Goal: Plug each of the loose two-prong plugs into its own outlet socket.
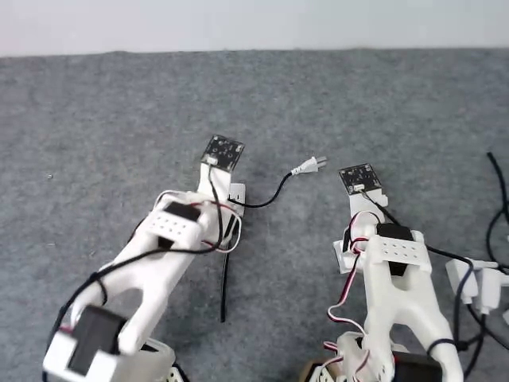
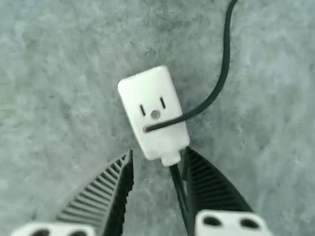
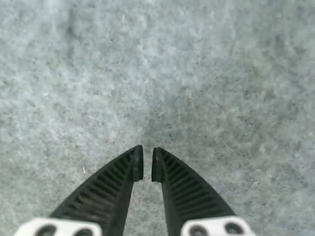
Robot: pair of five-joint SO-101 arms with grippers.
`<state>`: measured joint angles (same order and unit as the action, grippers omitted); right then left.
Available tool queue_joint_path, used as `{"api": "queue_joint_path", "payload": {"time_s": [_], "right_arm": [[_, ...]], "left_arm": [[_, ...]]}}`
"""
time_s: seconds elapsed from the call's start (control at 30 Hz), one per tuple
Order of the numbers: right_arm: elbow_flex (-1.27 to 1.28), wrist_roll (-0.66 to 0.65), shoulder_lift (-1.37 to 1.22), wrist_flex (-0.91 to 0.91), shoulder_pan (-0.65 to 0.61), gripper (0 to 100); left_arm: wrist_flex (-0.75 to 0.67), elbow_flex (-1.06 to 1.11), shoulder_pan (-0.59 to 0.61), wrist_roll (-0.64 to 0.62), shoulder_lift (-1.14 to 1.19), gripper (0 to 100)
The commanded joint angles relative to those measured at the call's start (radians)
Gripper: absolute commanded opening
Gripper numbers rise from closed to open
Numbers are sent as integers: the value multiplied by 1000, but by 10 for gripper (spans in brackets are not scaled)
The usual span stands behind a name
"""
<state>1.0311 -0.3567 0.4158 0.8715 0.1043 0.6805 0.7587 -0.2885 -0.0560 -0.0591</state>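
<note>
The two-prong plug (image 1: 310, 165) lies loose on the worktop (image 1: 95, 119), not plugged in yet. My left tool (image 2: 158, 156) sits open at the white outlet socket (image 2: 152, 110). My right tool (image 3: 147, 162) is closed and empty.

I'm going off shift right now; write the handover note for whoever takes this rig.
Left claw: open, tips either side of the cord end of the white rectangular outlet socket, not closed on it.
Right claw: shut, empty, over the grey felt mat.
White two-prong plug on its black cord lies loose on the mat.
Done: nothing plugged in.
Left: pick up plug, insert it.
</note>
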Motion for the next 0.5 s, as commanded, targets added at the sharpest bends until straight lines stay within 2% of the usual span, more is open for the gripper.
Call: {"api": "queue_joint_path", "payload": {"time_s": [0.0,0.23,0.47], "right_arm": [[-23,-8,1,-10,8,43],[-23,-9,1,-10,8,43],[-23,-11,1,-10,8,44]], "left_arm": [[32,-143,-14,-5,68,152],[35,-239,-94,-9,157,152],[63,-243,-63,-12,152,152]]}}
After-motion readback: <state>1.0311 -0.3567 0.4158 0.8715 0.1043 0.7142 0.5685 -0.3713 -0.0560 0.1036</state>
